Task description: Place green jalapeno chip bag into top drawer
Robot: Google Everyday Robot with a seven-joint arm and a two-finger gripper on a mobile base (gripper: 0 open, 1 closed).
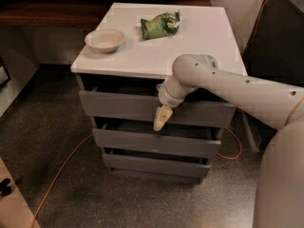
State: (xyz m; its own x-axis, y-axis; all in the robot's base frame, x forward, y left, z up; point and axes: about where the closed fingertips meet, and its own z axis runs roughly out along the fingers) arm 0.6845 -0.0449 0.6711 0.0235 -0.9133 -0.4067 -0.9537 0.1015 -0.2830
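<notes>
The green jalapeno chip bag (160,25) lies wrinkled on the white cabinet top (204,42), toward the back and apart from the arm. The top drawer (118,106) is the uppermost grey front, with a dark gap between it and the white top. My gripper (161,119) hangs pointing down in front of that drawer's front, a little right of its middle, with its tip over the drawer's lower edge. It holds nothing. My pale arm reaches in from the right across the cabinet's front corner.
A beige bowl (104,39) stands on the top's left side, left of the bag. Two narrower grey drawers (142,144) sit below. An orange cable (61,170) runs over the floor at the left. A dark unit (280,37) stands at the right.
</notes>
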